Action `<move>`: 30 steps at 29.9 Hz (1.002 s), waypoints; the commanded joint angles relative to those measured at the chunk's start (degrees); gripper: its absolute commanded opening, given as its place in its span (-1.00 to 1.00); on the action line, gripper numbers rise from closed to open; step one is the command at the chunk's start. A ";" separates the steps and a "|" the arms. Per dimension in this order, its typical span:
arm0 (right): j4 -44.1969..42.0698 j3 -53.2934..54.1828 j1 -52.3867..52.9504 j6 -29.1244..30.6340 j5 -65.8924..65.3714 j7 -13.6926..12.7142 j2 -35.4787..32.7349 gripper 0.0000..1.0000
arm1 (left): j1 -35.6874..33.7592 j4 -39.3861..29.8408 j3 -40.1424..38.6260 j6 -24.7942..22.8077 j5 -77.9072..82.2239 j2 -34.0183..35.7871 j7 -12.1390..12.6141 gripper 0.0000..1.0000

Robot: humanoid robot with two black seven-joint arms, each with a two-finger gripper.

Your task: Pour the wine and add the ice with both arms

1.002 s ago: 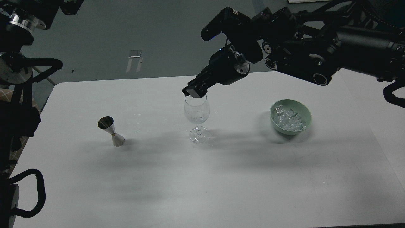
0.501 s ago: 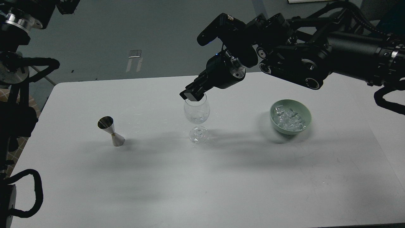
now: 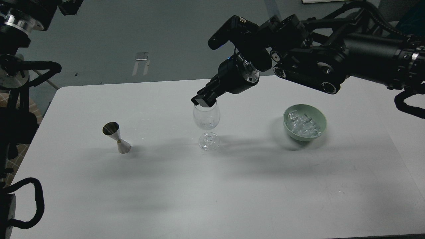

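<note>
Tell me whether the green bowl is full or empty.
Partly full. The green bowl holds a heap of ice lying below its rim; the inner wall shows bare above the cubes.

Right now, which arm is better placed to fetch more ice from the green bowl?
Right. The right gripper hangs at the rim of the clear stemmed wine glass, and the pale green bowl of clear ice cubes sits on that arm's side. The left arm's gripper is out of view.
</note>
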 commanded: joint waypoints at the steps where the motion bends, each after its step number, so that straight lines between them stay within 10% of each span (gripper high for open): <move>1: -0.07 0.00 0.00 0.00 -0.01 0.00 -0.10 -1.00 | 0.00 0.00 -0.09 0.00 0.00 -0.02 -0.08 0.96; 30: -0.34 0.00 -0.44 0.00 0.08 0.00 -0.19 -0.30 | 0.00 0.00 0.00 0.00 0.00 -0.02 -0.08 0.96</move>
